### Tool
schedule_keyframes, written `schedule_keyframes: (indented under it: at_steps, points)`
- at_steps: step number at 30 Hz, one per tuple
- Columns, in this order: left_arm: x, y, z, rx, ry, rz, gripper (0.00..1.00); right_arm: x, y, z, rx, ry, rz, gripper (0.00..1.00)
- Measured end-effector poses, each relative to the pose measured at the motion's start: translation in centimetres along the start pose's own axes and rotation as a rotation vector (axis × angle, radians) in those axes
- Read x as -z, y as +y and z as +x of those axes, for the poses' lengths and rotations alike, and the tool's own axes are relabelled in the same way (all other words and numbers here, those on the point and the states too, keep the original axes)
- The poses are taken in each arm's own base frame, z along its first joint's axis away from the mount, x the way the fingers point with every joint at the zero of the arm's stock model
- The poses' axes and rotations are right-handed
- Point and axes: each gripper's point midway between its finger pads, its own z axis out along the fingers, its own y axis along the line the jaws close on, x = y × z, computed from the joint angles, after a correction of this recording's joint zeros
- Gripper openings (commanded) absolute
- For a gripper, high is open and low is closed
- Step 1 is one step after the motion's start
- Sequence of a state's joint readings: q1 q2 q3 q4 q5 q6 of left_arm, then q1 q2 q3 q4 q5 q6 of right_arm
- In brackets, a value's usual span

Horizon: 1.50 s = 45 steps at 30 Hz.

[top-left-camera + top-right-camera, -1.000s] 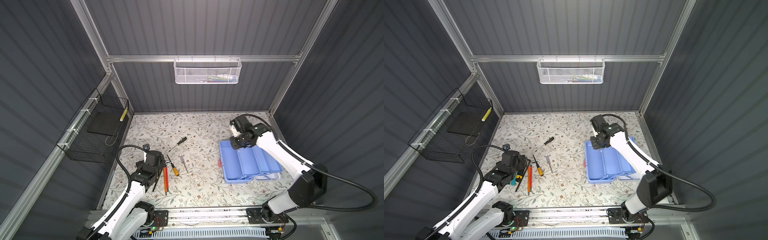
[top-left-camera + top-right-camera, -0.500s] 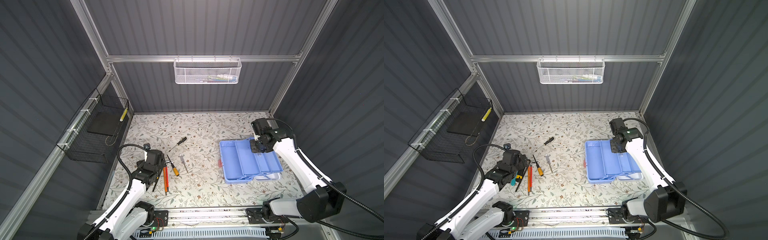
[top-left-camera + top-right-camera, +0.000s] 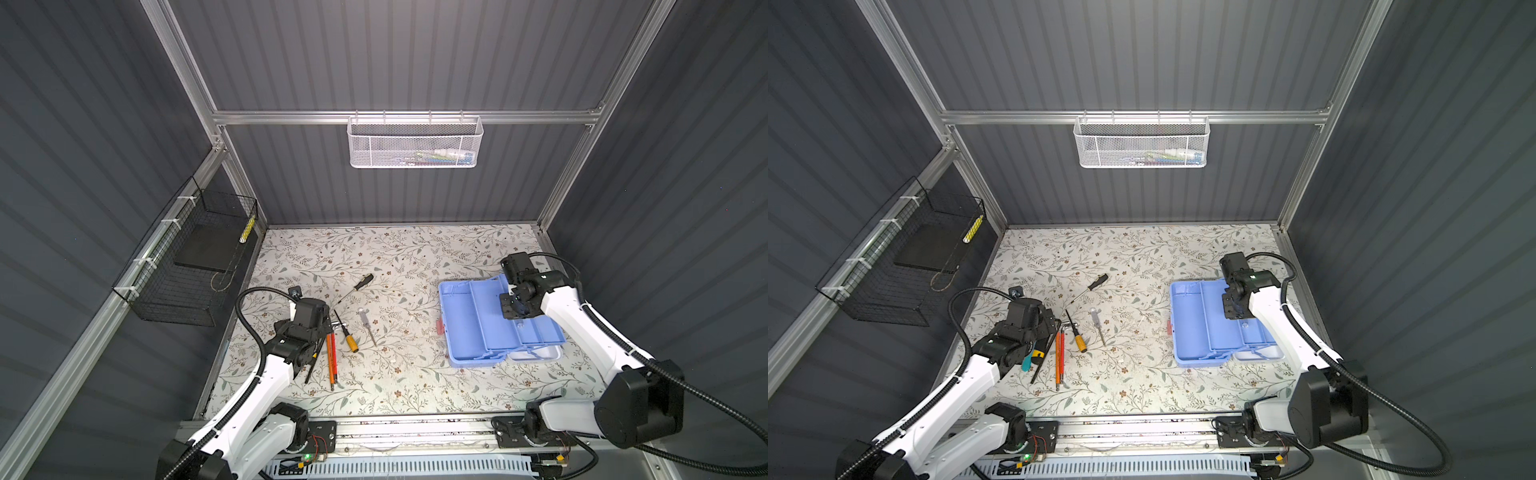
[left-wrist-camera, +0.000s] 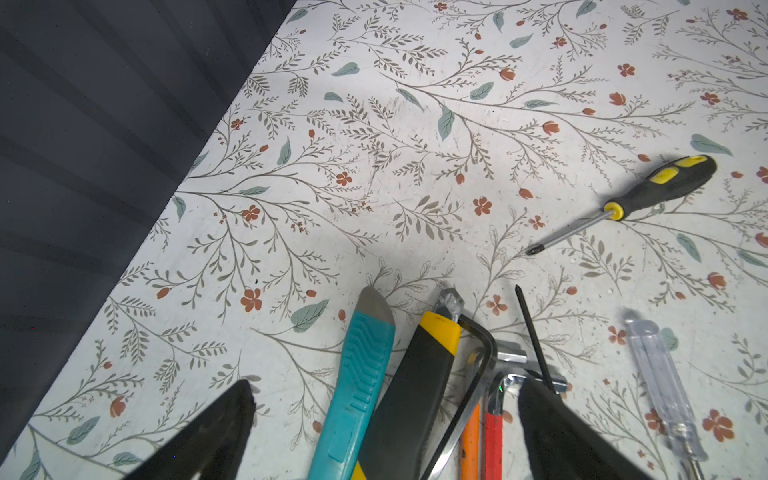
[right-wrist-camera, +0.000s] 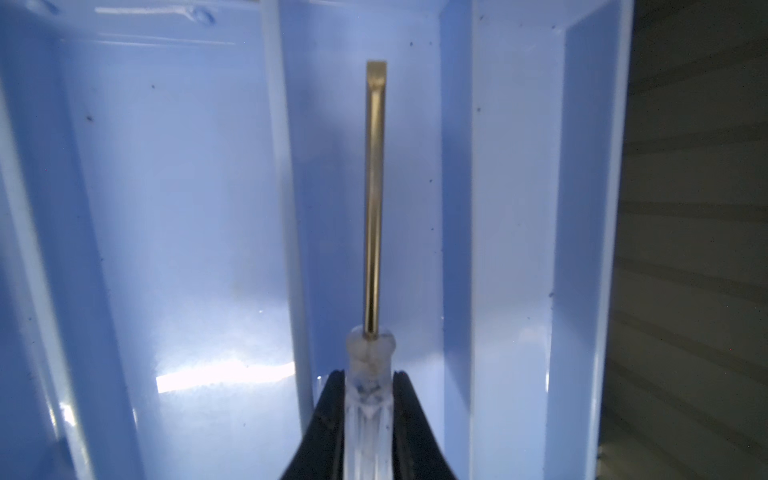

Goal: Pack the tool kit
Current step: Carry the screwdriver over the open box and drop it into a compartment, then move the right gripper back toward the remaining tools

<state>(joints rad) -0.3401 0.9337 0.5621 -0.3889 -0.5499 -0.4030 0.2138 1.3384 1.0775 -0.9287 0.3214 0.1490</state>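
The floral table (image 3: 395, 257) bears the open blue tool kit (image 3: 465, 328) and scattered hand tools (image 3: 352, 343).

Bare mat (image 3: 407, 257) lies open between the tools (image 3: 331, 353) bunched at left and the box (image 3: 465, 324) at right; a black screwdriver (image 3: 358, 286) and a clear screwdriver (image 3: 365, 320) lie loose just beside the bunch.

Both top views are evenly lit from above: the table (image 3: 395, 257) is bright, the walls (image 3: 415, 62) dim, shadows faint, and the straight rails (image 3: 407, 117) bow toward the edges. In the right wrist view white glare lies on the tray (image 5: 187, 249), and the screwdriver (image 5: 374, 199) handle is soft close to the lens.
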Motion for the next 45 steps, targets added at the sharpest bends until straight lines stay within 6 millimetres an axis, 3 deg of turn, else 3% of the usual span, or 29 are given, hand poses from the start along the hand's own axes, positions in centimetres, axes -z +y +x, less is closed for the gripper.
schedule_keyframes:
  at_steps: [4, 12, 16, 19, 22, 25, 29, 34, 41, 45]
  points:
    - [0.0, 0.0, 0.0, 0.001, 0.0, 0.0, 0.99, -0.2, 0.0, -0.2, -0.007, -0.006, -0.003, 0.29]
    - [-0.1, -0.1, 0.0, -0.001, 0.003, 0.001, 1.0, 0.3, -0.1, -0.8, 0.006, -0.016, -0.003, 0.45]
    - [0.0, -0.1, -0.1, 0.002, -0.001, 0.002, 1.0, 2.8, 0.5, -2.9, 0.02, -0.082, -0.024, 0.48]
    - [0.3, 0.0, -0.4, 0.01, -0.016, 0.005, 0.99, 6.0, 2.9, -5.5, 0.065, -0.182, -0.082, 0.49]
    - [0.7, 0.1, -0.8, 0.021, -0.034, 0.011, 0.99, 9.0, 7.8, -7.4, 0.139, -0.268, -0.197, 0.5]
    - [1.0, 0.3, -1.1, 0.031, -0.049, 0.011, 1.0, 10.1, 14.6, -7.8, 0.248, -0.302, -0.321, 0.51]
    - [1.0, 0.3, -1.2, 0.039, -0.051, 0.011, 0.99, 8.4, 25.2, -6.2, 0.408, -0.246, -0.458, 0.49]
    - [1.0, 0.4, -1.1, 0.041, -0.051, 0.006, 0.99, 5.2, 34.8, -3.5, 0.542, -0.162, -0.539, 0.48]
    - [1.7, 0.8, -1.7, 0.066, -0.08, 0.01, 1.0, 3.3, 42.8, -1.2, 0.591, -0.119, -0.617, 0.48]
    - [1.8, 0.9, -1.8, 0.073, -0.087, 0.006, 0.99, 2.5, 45.2, -1.2, 0.575, -0.12, -0.628, 0.46]
